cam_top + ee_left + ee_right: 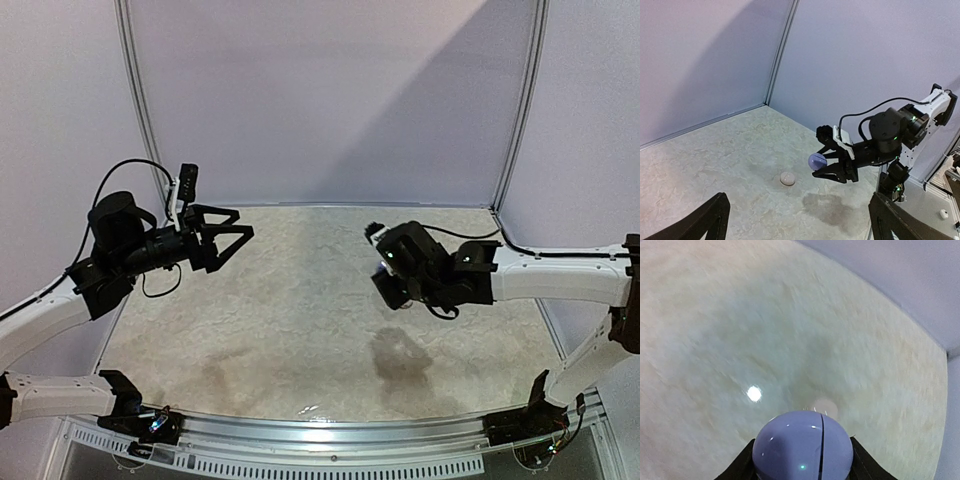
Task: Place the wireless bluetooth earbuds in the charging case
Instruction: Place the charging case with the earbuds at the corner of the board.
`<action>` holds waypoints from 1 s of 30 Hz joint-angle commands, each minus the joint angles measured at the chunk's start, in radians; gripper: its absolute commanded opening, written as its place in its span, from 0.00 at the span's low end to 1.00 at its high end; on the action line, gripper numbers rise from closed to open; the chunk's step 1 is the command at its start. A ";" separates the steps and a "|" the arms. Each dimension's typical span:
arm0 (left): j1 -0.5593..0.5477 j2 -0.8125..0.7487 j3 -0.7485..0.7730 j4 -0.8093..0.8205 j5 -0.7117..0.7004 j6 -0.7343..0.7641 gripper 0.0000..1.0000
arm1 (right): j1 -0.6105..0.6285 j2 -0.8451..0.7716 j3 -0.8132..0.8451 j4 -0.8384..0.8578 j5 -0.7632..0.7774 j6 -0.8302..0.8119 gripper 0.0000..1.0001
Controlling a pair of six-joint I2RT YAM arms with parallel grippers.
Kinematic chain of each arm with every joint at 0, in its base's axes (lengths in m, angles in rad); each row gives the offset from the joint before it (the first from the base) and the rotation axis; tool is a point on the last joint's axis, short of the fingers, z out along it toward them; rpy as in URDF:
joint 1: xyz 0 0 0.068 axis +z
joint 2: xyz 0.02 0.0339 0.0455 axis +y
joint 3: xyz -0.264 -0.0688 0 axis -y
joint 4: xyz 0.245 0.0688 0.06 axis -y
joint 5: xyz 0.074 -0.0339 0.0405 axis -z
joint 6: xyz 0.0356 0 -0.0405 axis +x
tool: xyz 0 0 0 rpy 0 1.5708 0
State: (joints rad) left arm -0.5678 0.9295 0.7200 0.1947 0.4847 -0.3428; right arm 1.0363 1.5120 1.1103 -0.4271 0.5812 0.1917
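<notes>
your right gripper (821, 164) is clamping the charging case (802, 447) between its two fingers, with the jaws drawn part way in and pressing on the case's opposite sides. it is carrying the case in the air above the table (300, 320), not resting it on anything. the case is sitting right at the fingertips and poking out ahead of them, so most of its shell is showing to the wrist camera; that grip is probably leaving the seam reachable for the other arm. it is looking like a smooth, glossy, pale lavender pebble, rounded all over, with a thin dark seam running up its front slightly off centre. the seam is reading as shut, so the sockets inside are not showing. your left gripper (244, 222) is standing with its jaws spread wide and nothing between them, raised off the table, well apart from the right one and pointing across toward it. i am judging that it is serving as the free hand for opening the lid or fetching a bud. below and just beyond the held case, a small pale rounded piece (787, 178) is lying on the table, apart from both grippers. it may be one of the earbuds, but it is showing too small to tell a stem. no other earbud is showing that i can tell.
</notes>
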 commanded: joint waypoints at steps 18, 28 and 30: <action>0.014 -0.013 -0.024 -0.026 -0.026 0.021 0.99 | -0.223 0.005 -0.403 -0.072 -0.403 0.533 0.16; 0.015 -0.011 -0.019 -0.036 -0.030 0.023 0.99 | -0.229 0.044 -0.378 -0.141 -0.483 0.505 0.33; 0.014 -0.011 -0.018 -0.031 -0.027 0.022 0.99 | -0.229 0.052 -0.364 -0.165 -0.479 0.505 0.46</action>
State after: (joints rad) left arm -0.5663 0.9218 0.7105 0.1787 0.4591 -0.3279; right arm 0.8101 1.5166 0.7353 -0.5377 0.1799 0.6960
